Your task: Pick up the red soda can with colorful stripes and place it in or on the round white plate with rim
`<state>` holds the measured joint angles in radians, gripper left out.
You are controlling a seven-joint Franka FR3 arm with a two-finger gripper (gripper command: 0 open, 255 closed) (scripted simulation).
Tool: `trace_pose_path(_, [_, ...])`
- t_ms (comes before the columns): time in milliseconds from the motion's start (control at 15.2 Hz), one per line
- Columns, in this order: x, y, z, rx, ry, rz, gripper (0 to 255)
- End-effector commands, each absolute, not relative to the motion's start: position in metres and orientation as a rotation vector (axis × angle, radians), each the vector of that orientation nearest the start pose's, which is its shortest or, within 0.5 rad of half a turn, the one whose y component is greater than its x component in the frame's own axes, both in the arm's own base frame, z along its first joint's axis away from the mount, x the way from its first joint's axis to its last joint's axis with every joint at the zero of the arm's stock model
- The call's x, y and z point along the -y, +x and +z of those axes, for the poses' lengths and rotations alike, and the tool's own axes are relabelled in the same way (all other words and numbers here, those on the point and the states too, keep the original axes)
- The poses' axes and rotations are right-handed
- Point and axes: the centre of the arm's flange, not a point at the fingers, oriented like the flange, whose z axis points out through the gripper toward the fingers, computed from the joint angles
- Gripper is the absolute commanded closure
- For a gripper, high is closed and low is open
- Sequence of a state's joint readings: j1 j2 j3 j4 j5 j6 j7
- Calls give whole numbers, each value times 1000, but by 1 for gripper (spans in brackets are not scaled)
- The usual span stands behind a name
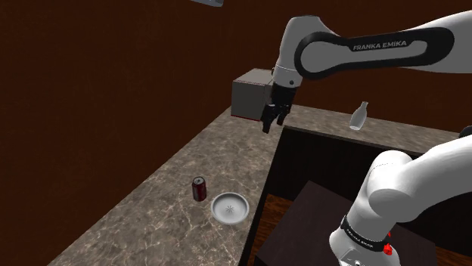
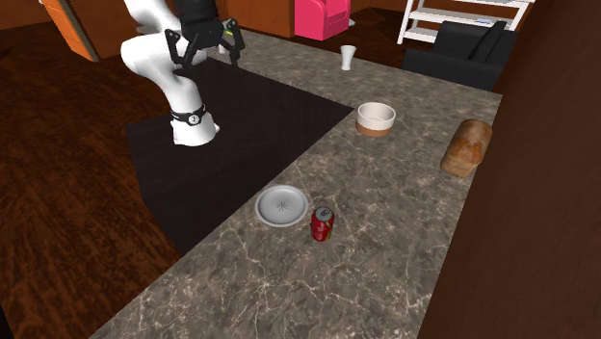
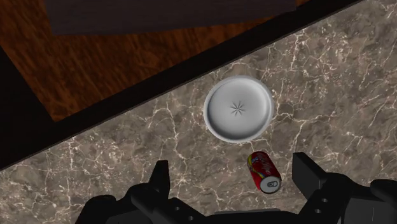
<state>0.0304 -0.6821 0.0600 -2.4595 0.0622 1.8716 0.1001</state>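
The red soda can (image 1: 199, 188) (image 2: 322, 222) stands upright on the marble counter, touching nothing. The round white plate (image 1: 230, 208) (image 2: 281, 205) lies right beside it near the counter's inner edge, with a narrow gap between them. My gripper (image 1: 272, 119) hangs open high above the counter, well away from both. In the wrist view the gripper (image 3: 233, 178) has its fingers wide apart with nothing between them. From there the can (image 3: 263, 172) shows far below near one finger, and the plate (image 3: 238, 109) lies beyond it.
A grey box (image 1: 249, 94) stands on the counter behind the gripper, and a small white bottle (image 1: 359, 115) on the far stretch. A bowl (image 2: 376, 117), a bread loaf (image 2: 466, 147) and a white cup (image 2: 347, 56) sit farther along. The dark stand (image 1: 318, 227) fills the counter's inner corner.
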Motion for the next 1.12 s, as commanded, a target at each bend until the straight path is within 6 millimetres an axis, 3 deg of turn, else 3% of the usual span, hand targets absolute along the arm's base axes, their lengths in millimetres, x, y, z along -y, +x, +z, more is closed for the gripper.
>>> trace_pose_path(0, [-47,368,512,-60,-3102,-152,0])
trace_pose_path(1056, [-104,479,347,-73,-3066,-204,0])
